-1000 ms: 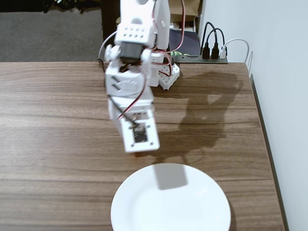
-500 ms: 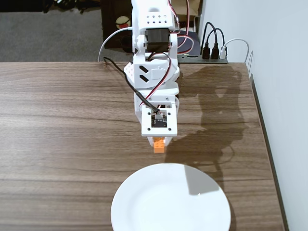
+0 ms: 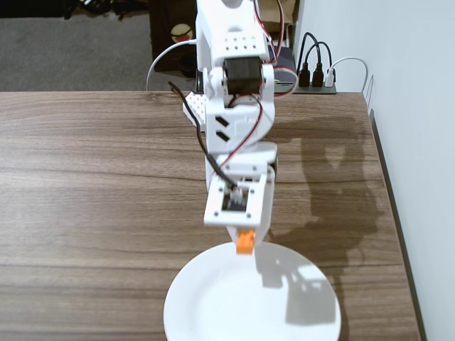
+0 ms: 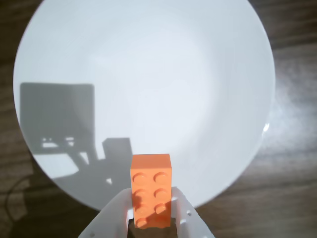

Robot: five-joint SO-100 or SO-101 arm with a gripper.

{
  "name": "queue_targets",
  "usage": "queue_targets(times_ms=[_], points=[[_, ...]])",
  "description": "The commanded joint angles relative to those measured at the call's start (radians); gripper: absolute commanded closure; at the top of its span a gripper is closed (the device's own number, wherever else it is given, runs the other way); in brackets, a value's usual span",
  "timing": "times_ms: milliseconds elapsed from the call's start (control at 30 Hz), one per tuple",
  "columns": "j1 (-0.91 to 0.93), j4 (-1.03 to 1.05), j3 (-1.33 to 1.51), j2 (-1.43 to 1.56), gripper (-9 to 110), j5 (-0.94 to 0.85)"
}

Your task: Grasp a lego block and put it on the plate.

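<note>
Pickup done: claw [image 4: 151, 218] pinching the lego block [image 4: 151, 191], poised over the plate [image 4: 148, 74] near its 6 o'clock rim in the wrist view; release remains.

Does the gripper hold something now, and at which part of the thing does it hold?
Yes. The gripper holds the orange lego block by its two long sides, near the lower end, above the plate.
</note>
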Motion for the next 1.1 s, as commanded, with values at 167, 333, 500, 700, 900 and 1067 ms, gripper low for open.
queue_targets(times_ms=[167, 333, 500, 700, 900, 1067], points=[[0.005, 0.067, -0.275, -0.235, 101, 0.077], [0.009, 0.103, -0.354, -0.336, 101, 0.110], [0.009, 0.103, -0.377, -0.373, 101, 0.115], [0.008, 0.103, -0.382, -0.379, 97, 0.117], [0.006, 0.095, -0.371, -0.362, 86, 0.140], [0.006, 0.106, -0.365, -0.331, 86, 0.140]])
